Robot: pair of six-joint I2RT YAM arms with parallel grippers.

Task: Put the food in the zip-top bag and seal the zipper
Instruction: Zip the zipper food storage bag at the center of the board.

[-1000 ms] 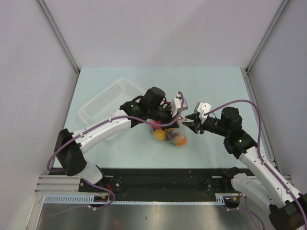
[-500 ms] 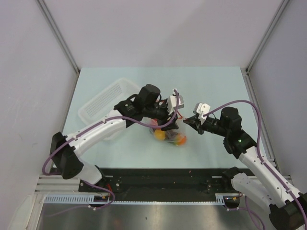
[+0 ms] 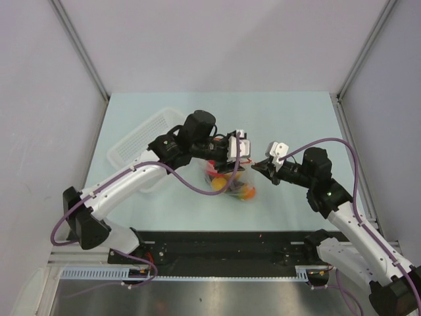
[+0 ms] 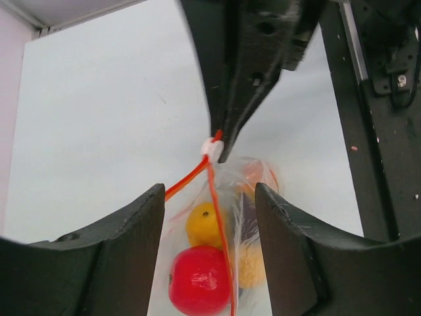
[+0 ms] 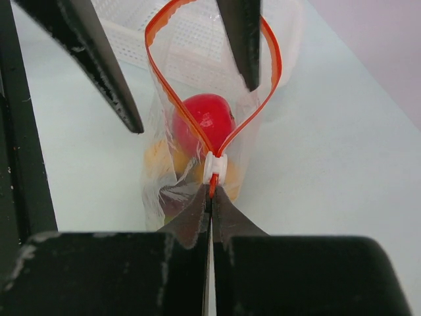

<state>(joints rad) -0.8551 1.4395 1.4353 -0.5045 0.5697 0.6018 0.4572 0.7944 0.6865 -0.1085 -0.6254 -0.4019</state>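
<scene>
The zip-top bag [image 3: 228, 182] stands in the middle of the table with its mouth open in a loop. Inside it lies the food: a red fruit [image 4: 197, 280], a yellow one [image 4: 204, 224] and orange pieces [image 3: 247, 192]. My right gripper [image 5: 210, 191] is shut on the end of the red-orange zipper [image 5: 172, 99], just behind its white end [image 5: 215, 168]. In the top view, the right gripper [image 3: 258, 167] is at the bag's right. My left gripper [image 4: 209, 197] is open over the mouth, one zipper strip [image 4: 222, 237] between its fingers. It sits at the bag's top [image 3: 231, 158].
A white perforated basket [image 3: 141, 141] lies at the back left, close behind the left arm's forearm. The black rail [image 3: 223, 247] with both arm bases runs along the near edge. Grey walls close in the table on three sides.
The left gripper has opened, let go of the zipper and risen a little. The right gripper has shut on the zipper's end.
</scene>
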